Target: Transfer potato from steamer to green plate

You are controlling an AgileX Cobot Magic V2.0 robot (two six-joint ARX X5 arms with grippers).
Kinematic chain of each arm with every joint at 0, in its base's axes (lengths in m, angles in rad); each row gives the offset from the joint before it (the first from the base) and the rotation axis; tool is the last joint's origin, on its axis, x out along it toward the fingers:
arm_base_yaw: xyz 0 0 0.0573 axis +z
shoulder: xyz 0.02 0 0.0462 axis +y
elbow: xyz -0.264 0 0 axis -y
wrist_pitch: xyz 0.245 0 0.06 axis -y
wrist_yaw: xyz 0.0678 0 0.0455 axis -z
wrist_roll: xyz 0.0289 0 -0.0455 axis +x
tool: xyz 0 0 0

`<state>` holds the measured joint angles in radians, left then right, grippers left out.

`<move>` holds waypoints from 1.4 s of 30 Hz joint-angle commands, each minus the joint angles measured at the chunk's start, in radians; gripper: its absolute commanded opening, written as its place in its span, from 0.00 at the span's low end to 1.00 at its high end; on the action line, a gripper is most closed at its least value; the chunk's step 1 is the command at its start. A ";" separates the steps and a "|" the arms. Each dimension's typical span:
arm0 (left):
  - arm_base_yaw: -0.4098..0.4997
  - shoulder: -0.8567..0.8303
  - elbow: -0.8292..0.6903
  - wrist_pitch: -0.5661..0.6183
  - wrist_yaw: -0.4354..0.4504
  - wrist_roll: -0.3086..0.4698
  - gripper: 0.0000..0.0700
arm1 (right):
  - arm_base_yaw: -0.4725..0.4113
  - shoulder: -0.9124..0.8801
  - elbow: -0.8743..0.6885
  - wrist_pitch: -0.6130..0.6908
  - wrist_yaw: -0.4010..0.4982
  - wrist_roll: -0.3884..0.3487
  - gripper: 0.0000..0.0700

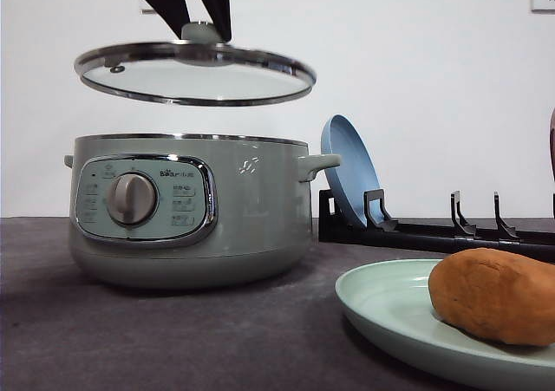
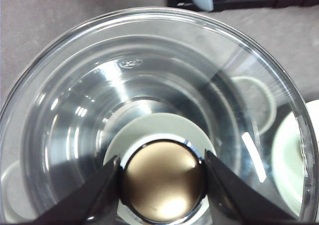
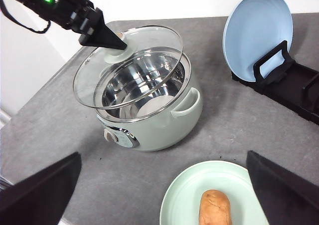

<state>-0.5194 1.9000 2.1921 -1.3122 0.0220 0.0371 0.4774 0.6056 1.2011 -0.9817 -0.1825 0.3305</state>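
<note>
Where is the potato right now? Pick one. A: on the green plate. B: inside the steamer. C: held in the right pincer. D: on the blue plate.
A: the potato lies on the green plate, while the steamer sits open with its steel bowl bare and the right pincer open above the plate.

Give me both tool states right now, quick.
Left tool: closed on the glass lid's knob, holding the lid above the steamer.
Right tool: open, holding nothing, above the potato.
</note>
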 commanded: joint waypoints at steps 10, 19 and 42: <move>0.022 0.044 0.032 0.026 -0.008 0.019 0.00 | 0.005 0.006 0.016 0.010 0.001 0.002 1.00; 0.029 0.071 0.032 0.027 -0.007 0.019 0.00 | 0.006 0.006 0.016 0.010 0.004 0.002 1.00; 0.028 0.152 0.032 0.011 0.027 0.018 0.00 | 0.005 0.006 0.016 0.010 0.006 0.002 1.00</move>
<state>-0.4839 2.0257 2.1918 -1.3250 0.0399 0.0433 0.4774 0.6056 1.2011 -0.9821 -0.1808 0.3302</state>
